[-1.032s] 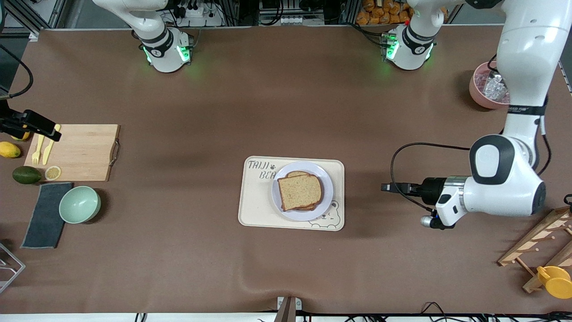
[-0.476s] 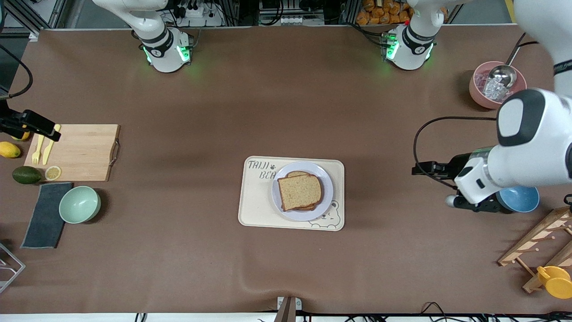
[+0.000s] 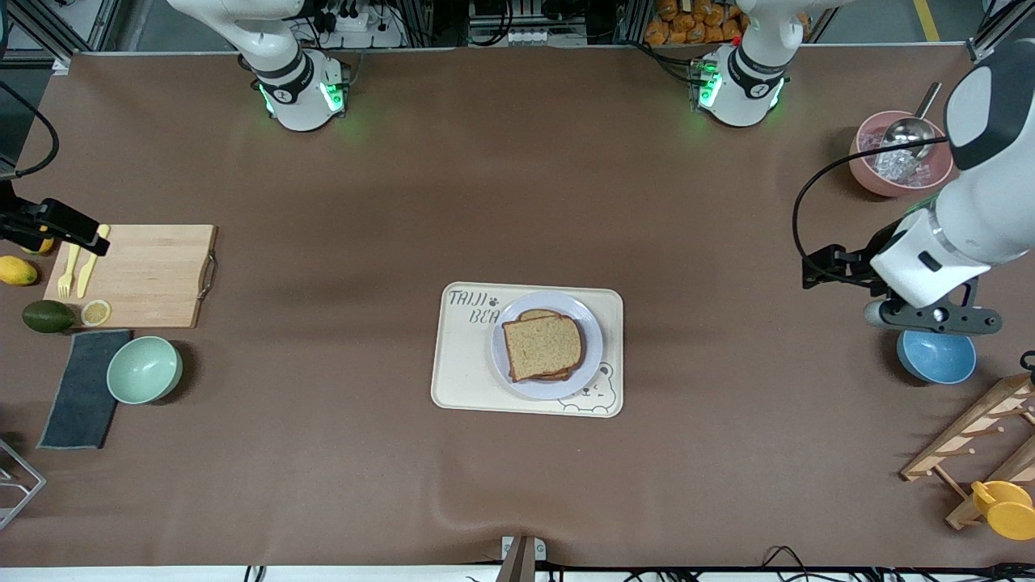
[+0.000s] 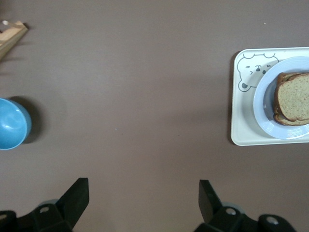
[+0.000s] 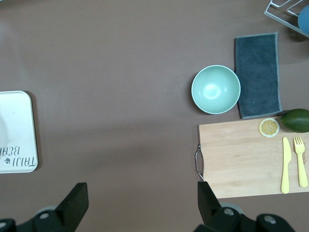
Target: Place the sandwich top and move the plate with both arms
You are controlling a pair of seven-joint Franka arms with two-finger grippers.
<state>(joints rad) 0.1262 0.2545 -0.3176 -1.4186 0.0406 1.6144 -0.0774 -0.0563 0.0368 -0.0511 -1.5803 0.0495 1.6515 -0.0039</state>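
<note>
Centrally, 1 plate (image 3: 547, 345) bearing 2 stacked slices, sandwich top (image 3: 542, 347) uppermost; both grippers' jaws wide, empty.

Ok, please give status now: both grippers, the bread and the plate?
Left gripper open, empty, over bare table near blue bowl. Right gripper open, empty. Sandwich top on stack, plate on tray. Nothing blocking.

Even overhead light, soft shadows, sharp focus.
</note>
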